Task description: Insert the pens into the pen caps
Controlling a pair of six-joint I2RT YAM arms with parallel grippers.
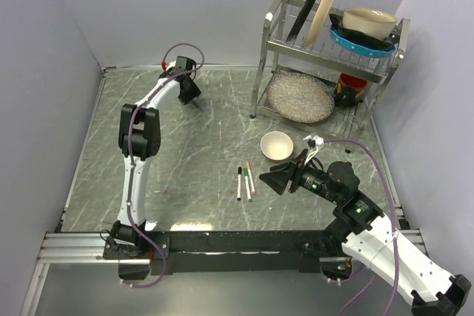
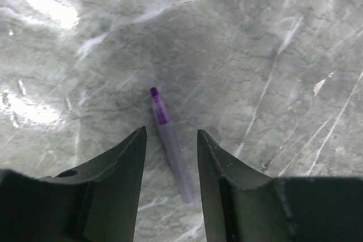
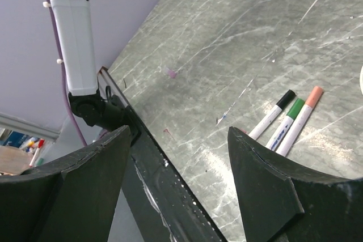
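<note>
"While the arms reached over the grey table (image 1: 207, 131), what was the biggest thing on it?"

"That was the dish rack (image 1: 326, 49), well past the right gripper (image 3: 178, 133). A white bowl (image 1: 277, 146) sat much nearer that gripper."

"Was the right gripper holding something?"

"No. Its fingers stood wide apart with nothing between them. Three pens (image 3: 286, 118) lay side by side just ahead of it, off to its right. They had black, green and pink ends."

"And the left gripper (image 2: 170, 133)?"

"Its fingers were partly open. A purple pen (image 2: 172, 148) lay flat on the table between them. It had a gap on each side, so it was not gripped. Its purple tip pointed away from the fingers."
</note>
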